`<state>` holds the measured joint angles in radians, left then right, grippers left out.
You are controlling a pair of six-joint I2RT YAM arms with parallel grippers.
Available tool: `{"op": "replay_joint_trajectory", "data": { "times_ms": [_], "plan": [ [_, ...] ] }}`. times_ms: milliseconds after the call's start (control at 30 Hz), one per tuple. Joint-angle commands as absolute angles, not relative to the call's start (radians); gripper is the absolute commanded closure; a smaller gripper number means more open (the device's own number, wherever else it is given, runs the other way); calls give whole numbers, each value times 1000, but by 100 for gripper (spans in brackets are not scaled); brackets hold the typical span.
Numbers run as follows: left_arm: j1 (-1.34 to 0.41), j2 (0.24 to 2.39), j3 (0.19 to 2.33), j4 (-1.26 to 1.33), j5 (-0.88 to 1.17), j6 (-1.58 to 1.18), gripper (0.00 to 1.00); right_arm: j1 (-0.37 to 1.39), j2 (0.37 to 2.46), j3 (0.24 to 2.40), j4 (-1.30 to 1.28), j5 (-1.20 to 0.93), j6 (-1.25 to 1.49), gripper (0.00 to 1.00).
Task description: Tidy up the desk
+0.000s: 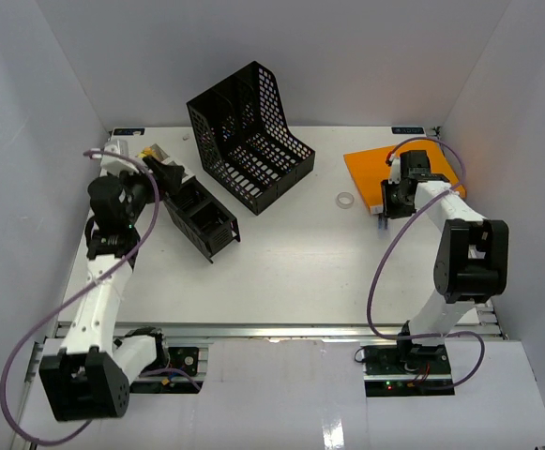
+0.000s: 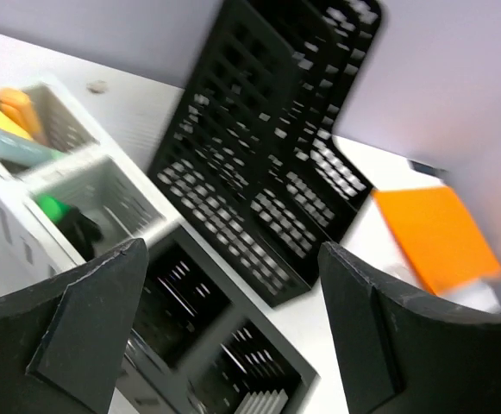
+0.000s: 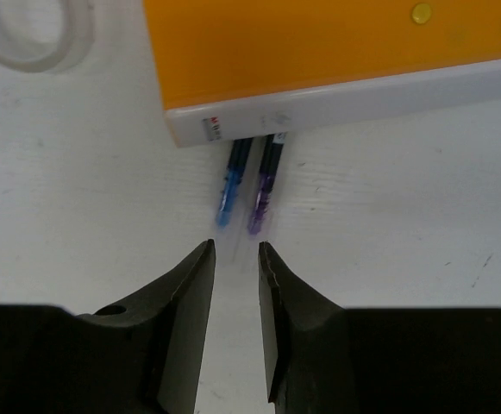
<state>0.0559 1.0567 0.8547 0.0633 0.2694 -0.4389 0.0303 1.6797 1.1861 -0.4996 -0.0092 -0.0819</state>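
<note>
The white desk [image 1: 291,262] carries a black mesh file holder [image 1: 249,131] at the back and a black compartment organizer [image 1: 202,220] to its left. My left gripper [image 1: 167,174] hovers over that organizer [image 2: 207,319] with its jaws wide open and empty [image 2: 233,250]. An orange notebook [image 1: 399,173] lies at the back right. A blue pen [image 3: 231,185] and a purple pen [image 3: 266,185] stick out from under the notebook's edge [image 3: 319,52]. My right gripper [image 3: 235,246] is just in front of the pen tips, open a narrow gap, holding nothing; it also shows in the top view [image 1: 385,208].
A clear tape ring [image 1: 345,200] lies left of the notebook, also in the right wrist view [image 3: 26,39]. A white organizer [image 2: 69,181] with yellow, orange and green items stands beside the black one. White walls enclose the desk; a metal rail [image 1: 281,330] runs along its front.
</note>
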Motion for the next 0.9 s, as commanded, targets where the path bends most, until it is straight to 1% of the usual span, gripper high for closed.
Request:
{"op": "replay_joint_trajectory", "data": {
  "times_ms": [0,133,333,700,800,867],
  "plan": [
    [55,884,681,89,447,-538,8,12,1784,1288,-492,99,-70,67],
    [55,810,579,81,549,-580,8,12,1851,1338,-493,133,-70,67],
    [54,724,487,82,586,-627,8,12,1917,1380,-515,79,-37,66],
    [55,696,448,82,629,-664,7,11,1928,1350,-517,31,-17,65],
    [55,692,437,90,644,-684,7,12,1948,1340,-518,29,-14,66],
    [53,691,424,104,665,-707,7,12,1962,1330,-518,18,-10,68]
  ]
}}
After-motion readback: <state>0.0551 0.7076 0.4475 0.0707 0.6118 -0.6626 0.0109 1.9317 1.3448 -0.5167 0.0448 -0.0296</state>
